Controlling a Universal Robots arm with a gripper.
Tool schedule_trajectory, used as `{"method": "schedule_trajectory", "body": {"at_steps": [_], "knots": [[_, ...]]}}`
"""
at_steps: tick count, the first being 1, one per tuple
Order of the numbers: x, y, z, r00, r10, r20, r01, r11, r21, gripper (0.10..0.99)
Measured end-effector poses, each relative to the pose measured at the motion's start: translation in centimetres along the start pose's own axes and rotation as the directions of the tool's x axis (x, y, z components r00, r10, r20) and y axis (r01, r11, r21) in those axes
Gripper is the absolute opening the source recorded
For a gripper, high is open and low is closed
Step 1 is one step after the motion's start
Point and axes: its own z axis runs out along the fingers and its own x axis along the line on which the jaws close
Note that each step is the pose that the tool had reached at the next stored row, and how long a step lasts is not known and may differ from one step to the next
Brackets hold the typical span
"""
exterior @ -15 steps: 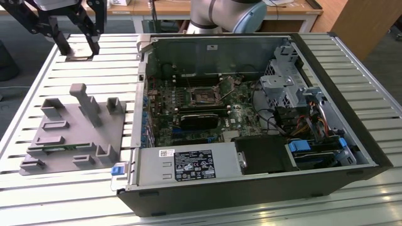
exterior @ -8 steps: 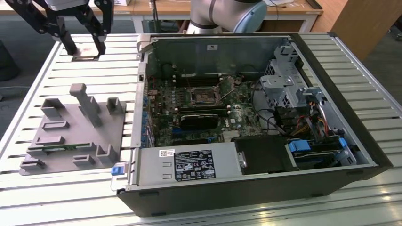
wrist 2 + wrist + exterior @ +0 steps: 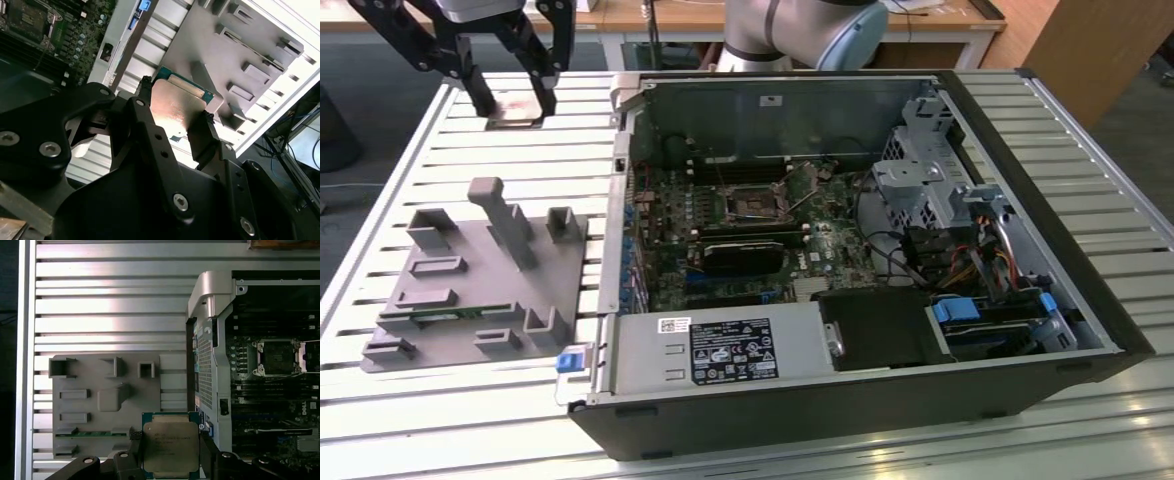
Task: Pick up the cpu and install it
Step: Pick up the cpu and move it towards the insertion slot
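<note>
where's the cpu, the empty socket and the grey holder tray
cpu (image 3: pixel 170 446): first wrist view, middle of its metal top plate
empty socket (image 3: pixel 276 357): first wrist view, centre of its dark recess
grey holder tray (image 3: pixel 147 412): first wrist view, bare flat part of its base

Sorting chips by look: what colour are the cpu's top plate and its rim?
The cpu is silvery on top, green-rimmed; clearest in the first wrist view.

A robotics lab or workshop: slatted metal bench (image 3: pixel 454 425), opened computer case (image 3: pixel 787 420), wooden desks (image 3: pixel 954 14) behind.
</note>
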Motion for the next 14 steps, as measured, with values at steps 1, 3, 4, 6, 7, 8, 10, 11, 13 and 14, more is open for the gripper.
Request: {"method": "schedule_trajectory", "body": {"at_steps": [1, 3, 4, 6, 7, 8, 10, 11, 13, 14], "knots": [[-0.12, 0.01, 0.00, 1.0000, 0.000, 0.0000, 0.000, 1.0000, 0.000, 0.541], [-0.36, 0.01, 0.00, 1.0000, 0.000, 0.0000, 0.000, 1.0000, 0.000, 0.541], [-0.47, 0.01, 0.00, 1.0000, 0.000, 0.0000, 0.000, 1.0000, 0.000, 0.541], [-0.69, 0.02, 0.00, 1.0000, 0.000, 0.0000, 0.000, 1.0000, 0.000, 0.541], [-0.80, 0.03, 0.00, 1.0000, 0.000, 0.0000, 0.000, 1.0000, 0.000, 0.541], [-0.92, 0.03, 0.01, 1.0000, 0.000, 0.0000, 0.000, 1.0000, 0.000, 0.541], [-1.18, 0.04, 0.00, 1.0000, 0.000, -0.0001, 0.000, 1.0000, 0.000, 0.541], [-1.30, 0.04, 0.00, 1.0000, 0.000, -0.0001, 0.000, 1.0000, 0.000, 0.541], [-1.56, 0.05, 0.00, 1.0000, 0.000, 0.0000, 0.000, 1.0000, 0.000, 0.541], [-1.71, 0.05, 0.00, 1.0000, 0.000, -0.0001, 0.000, 1.0000, 0.000, 0.541]]}}
